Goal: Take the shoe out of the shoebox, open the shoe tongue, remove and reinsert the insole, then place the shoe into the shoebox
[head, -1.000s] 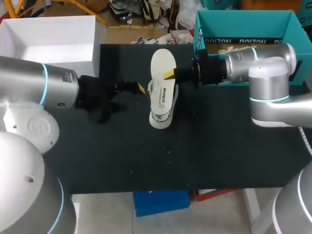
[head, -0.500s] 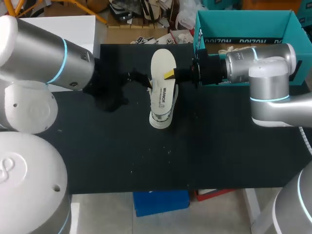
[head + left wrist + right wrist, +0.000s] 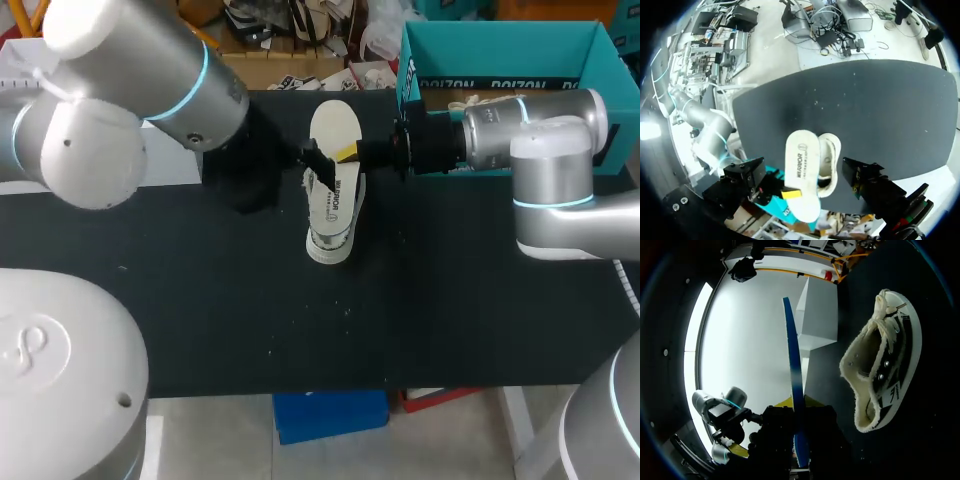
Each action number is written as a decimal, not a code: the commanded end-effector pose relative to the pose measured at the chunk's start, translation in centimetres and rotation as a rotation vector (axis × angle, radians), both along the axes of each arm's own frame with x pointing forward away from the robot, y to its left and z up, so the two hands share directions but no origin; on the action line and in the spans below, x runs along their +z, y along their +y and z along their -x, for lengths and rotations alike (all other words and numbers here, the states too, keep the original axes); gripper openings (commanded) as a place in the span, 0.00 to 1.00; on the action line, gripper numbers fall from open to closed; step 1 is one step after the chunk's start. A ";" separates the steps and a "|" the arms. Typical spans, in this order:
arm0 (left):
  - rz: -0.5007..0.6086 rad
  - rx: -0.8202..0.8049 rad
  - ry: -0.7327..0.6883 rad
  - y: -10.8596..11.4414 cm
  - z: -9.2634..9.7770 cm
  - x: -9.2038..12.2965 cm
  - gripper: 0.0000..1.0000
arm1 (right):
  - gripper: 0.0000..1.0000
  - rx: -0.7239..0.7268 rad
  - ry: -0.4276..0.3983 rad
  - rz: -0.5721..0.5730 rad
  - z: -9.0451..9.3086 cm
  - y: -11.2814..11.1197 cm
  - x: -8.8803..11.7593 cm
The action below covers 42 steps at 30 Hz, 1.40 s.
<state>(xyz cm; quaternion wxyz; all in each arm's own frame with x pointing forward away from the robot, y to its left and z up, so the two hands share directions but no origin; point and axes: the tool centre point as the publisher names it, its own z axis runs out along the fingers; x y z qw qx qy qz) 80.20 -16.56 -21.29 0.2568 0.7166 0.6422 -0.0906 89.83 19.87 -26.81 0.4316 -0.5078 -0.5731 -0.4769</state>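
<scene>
My right gripper (image 3: 347,152) is shut on the edge of the white insole (image 3: 333,125), holding it above the black table. In the right wrist view the insole (image 3: 794,390) shows edge-on with a blue underside, pinched between the yellow tips. The cream canvas shoe (image 3: 885,365) stands upright on the table beside it. In the left wrist view the insole (image 3: 801,175) covers part of the shoe (image 3: 831,157). My left gripper (image 3: 805,177) hovers wide open over both, its black fingers (image 3: 867,177) standing on either side of them without touching.
The teal shoebox (image 3: 500,50) stands at the table's back right, behind my right arm. A white box (image 3: 817,315) sits at the back left. The black table (image 3: 450,300) stretches bare toward its front edge.
My left arm has swung up and to the right, bringing its open gripper from left of the shoe to over the insole. The right arm and insole have not moved.
</scene>
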 end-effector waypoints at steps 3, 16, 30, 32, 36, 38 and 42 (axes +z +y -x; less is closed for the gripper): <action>-0.106 -0.031 0.037 -1.5 -1.5 -0.1 1.00 | 0.00 -0.001 0.000 0.000 0.0 0.1 -0.1; -0.187 -0.013 0.042 -2.7 -1.7 -0.8 1.00 | 0.00 -0.001 0.000 0.000 0.0 0.1 -0.1; -0.175 0.022 0.040 -3.0 -5.3 -1.0 1.00 | 0.00 -0.001 0.000 0.000 0.0 0.1 -0.1; -0.173 0.023 0.040 -3.1 -6.0 -0.9 1.00 | 0.00 -0.001 0.000 0.000 0.0 0.1 -0.1; -0.176 0.022 0.031 -3.3 -8.0 -0.8 1.00 | 0.00 -0.001 0.000 0.000 0.0 0.1 -0.1; -0.181 0.017 0.028 -3.4 -8.9 -0.7 1.00 | 0.00 -0.001 0.000 0.000 0.0 0.1 -0.1; -0.195 0.023 0.006 -3.5 -11.1 0.0 1.00 | 0.00 -0.001 0.000 0.000 0.0 0.1 -0.1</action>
